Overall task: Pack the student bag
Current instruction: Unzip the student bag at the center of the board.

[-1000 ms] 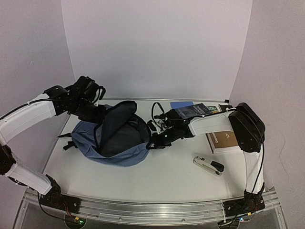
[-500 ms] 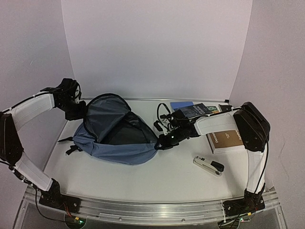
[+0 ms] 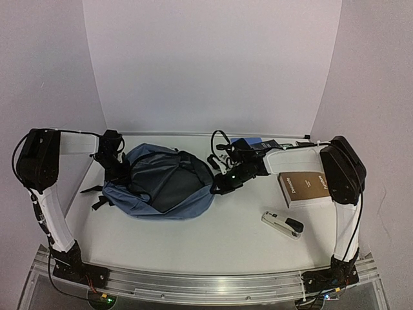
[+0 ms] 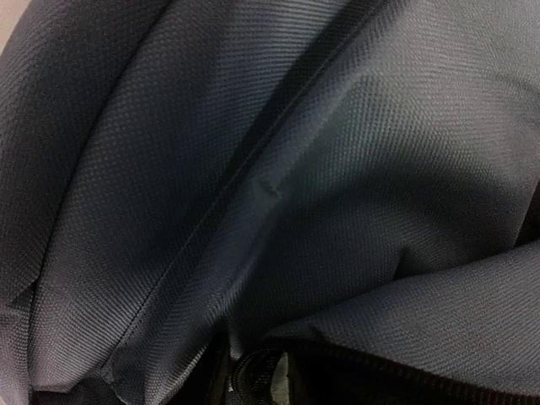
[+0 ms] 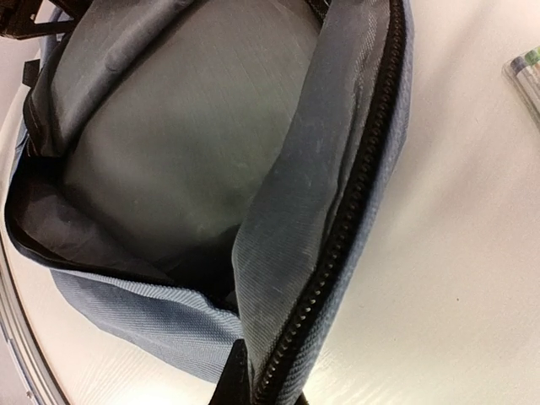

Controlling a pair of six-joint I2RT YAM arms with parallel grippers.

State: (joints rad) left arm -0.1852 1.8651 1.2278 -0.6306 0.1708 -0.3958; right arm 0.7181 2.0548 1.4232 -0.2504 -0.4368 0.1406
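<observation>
Right tool [image 3: 217,186] is pinching the limp, light-looking student bag [image 3: 148,201] by its zipper rim, likely the firmest hold. Left tool [image 3: 117,165] is nosing against the fabric at the bag's left; whether its jaws are spread cannot be told.

One student bag [image 3: 164,187], one stapler [image 3: 282,225], one brown book [image 3: 302,189].

Pale lilac walls [image 3: 213,64] (white table [image 3: 226,242])

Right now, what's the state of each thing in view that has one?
student bag: unzipped, lying flat, grey lining exposed.
right gripper: jaws shut on the bag's zipper edge.
left gripper: against the bag's left side; whether its jaws are spread cannot be told.
stapler: closed, lying free.
brown book: closed, lying flat.
</observation>
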